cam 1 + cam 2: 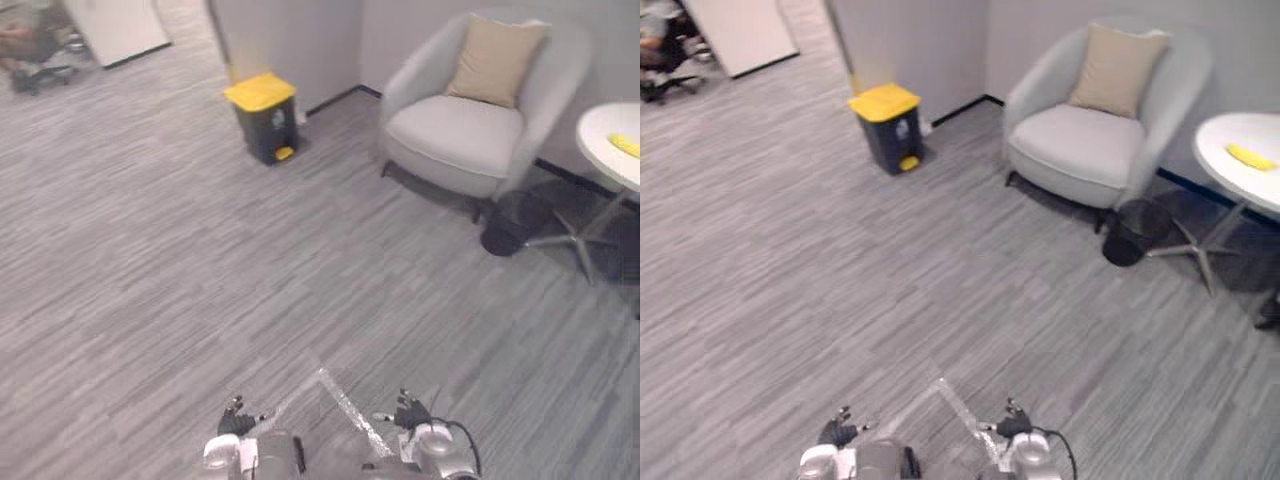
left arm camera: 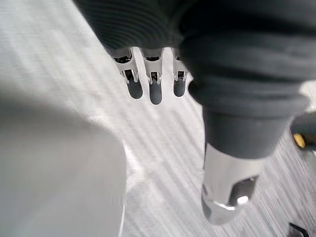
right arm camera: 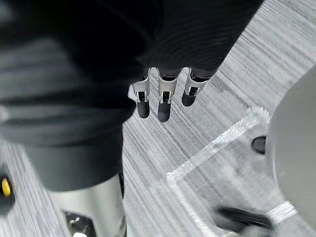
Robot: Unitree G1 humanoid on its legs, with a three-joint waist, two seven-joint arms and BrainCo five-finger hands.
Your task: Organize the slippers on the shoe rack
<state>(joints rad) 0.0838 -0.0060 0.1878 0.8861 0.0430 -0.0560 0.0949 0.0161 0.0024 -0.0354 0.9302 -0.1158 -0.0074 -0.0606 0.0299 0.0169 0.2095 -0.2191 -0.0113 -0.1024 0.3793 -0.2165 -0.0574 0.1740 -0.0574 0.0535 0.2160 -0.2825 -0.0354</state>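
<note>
Hanging low at the near edge of the left eye view, the left robot hand and the right robot hand sit on either side of a corner of clear tape stuck to the grey striped carpet. Farther off, a dark bin with a yellow lid stands by a wall. To its right, a pale grey armchair holds a beige cushion against its back.

The right eye view gives the same room. A black mesh basket stands on the carpet between the armchair and a round white worktop. A yellow banana lies on that worktop. An office chair shows in the far left corner.

In the left wrist view, the left robot hand's fingers reach straight toward the carpet, slightly apart and relaxed. They hold nothing, so the hand is open. A dark corner of the bin with its yellow pedal shows at the edge.

In the right wrist view, the right robot hand's fingers are likewise straight and loose over the carpet, open and holding nothing. The tape corner lies on the carpet beyond them.
</note>
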